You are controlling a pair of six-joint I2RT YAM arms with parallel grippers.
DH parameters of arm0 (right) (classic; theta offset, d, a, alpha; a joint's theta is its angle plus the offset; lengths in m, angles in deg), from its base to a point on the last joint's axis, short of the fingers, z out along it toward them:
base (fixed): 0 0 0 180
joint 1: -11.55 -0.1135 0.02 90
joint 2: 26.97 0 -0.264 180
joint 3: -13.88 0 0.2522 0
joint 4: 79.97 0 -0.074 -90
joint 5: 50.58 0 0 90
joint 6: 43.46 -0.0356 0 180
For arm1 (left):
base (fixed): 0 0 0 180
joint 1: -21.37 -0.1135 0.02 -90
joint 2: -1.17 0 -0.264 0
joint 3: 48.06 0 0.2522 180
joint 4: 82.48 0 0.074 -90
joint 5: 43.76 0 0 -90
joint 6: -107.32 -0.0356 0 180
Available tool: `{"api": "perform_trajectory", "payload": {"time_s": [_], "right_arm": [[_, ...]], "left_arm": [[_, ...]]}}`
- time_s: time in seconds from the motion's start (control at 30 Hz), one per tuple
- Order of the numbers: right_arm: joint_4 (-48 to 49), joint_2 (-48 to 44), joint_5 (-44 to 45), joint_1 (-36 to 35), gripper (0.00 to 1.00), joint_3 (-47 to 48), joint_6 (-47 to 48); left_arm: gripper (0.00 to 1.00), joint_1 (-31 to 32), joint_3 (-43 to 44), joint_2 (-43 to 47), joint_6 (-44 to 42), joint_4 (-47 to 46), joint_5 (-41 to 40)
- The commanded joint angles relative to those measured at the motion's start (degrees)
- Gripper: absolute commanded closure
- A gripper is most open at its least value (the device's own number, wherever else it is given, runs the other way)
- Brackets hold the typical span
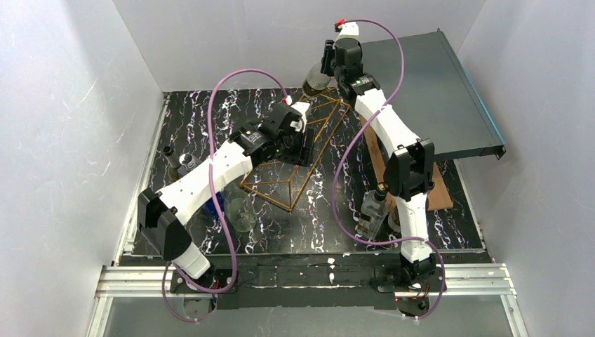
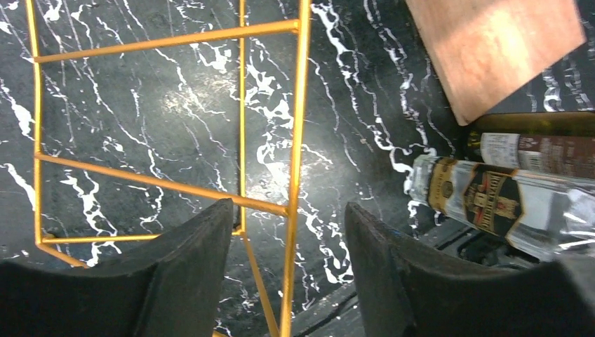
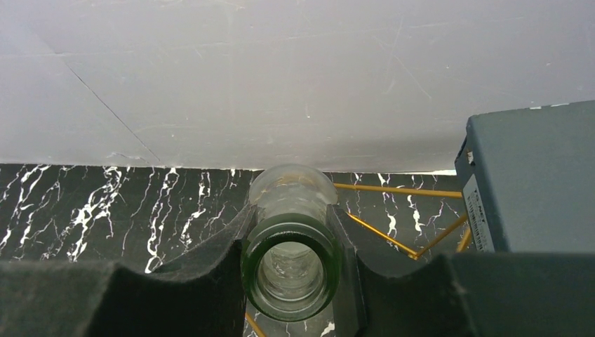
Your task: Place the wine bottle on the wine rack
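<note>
Gripping wine bottle [image 1: 315,81] by neck, right gripper [image 3: 291,232] hangs at wine rack [image 2: 297,126] far end; rack runs near-left. Left gripper [image 2: 288,210] parted, straddling rack wire.

A robotics lab test cell: plain white walls [image 1: 70,105] box in a black marble-patterned surface [image 1: 193,119]. A white left arm [image 1: 203,179] and right arm [image 1: 386,119] are bolted to an aluminium rail [image 1: 133,279] along the bottom of the frame, trailing purple cables [image 1: 247,70].
</note>
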Motion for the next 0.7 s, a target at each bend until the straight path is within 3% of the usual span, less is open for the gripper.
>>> {"api": "perform_trajectory", "payload": {"time_s": [0.0, 0.2, 0.5, 0.67], "right_arm": [[7.3, -2.7, 3.0, 0.1, 0.81, 0.3, 0.9], [7.2, -1.6, 3.3, 0.2, 0.78, 0.2, 0.7], [7.0, -0.7, 3.9, 0.2, 0.62, -1.7, 0.7], [6.9, -0.6, 5.0, 0.2, 0.53, -2.4, 1.3]], "left_arm": [[0.47, 0.7, 1.0, -0.6, -1.6, 1.6, -5.9], [0.74, 0.8, -0.8, -0.6, 0.1, 1.7, -9.4], [0.99, 0.8, -2.2, -0.3, 1.3, 2.0, -14.7], [1.0, 0.8, -3.4, 1.0, 1.7, 2.1, -17.5]]}}
